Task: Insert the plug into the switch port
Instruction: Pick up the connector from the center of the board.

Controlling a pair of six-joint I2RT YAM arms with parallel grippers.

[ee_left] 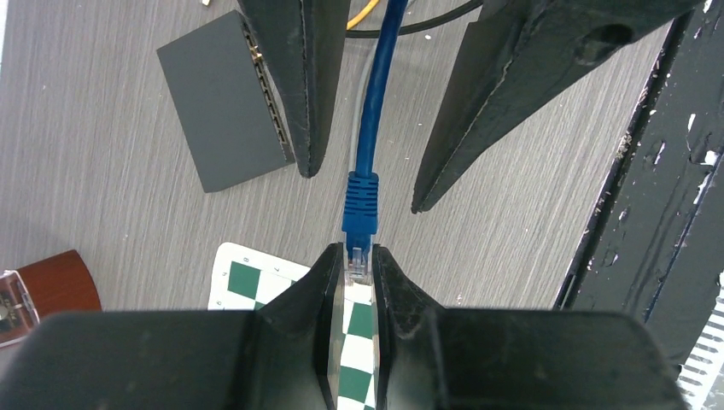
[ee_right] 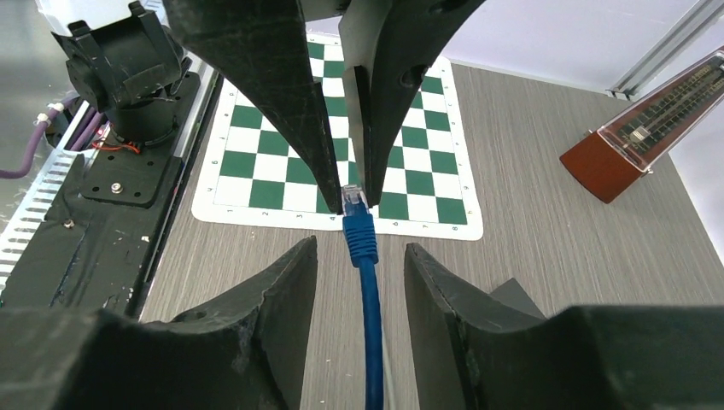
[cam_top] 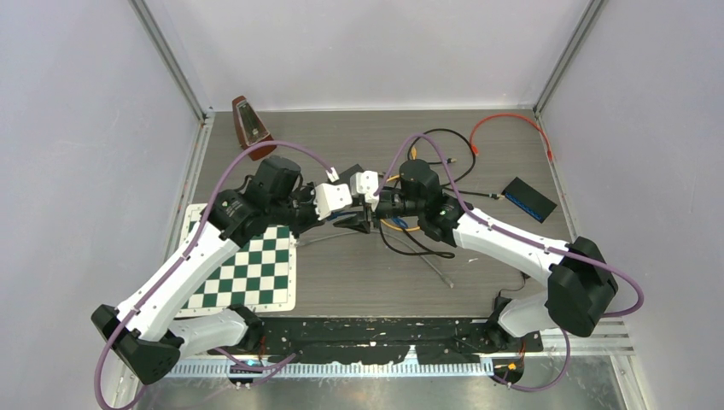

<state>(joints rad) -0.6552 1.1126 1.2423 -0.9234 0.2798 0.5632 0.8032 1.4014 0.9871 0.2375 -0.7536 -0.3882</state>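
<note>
Your left wrist view alone plainly shows the switch (ee_left: 224, 101), on the far side of the plug (ee_left: 357, 258) your left gripper (ee_left: 356, 254) pinches, while your right gripper (ee_right: 360, 248) gapes wide around the blue cable (ee_right: 369, 325).

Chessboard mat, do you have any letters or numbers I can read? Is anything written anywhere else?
On the chessboard mat: tiny marks along its white border, too small to read.
On the switch, the plug and the metronome: no writing shows.
So nothing here can be read.
</note>
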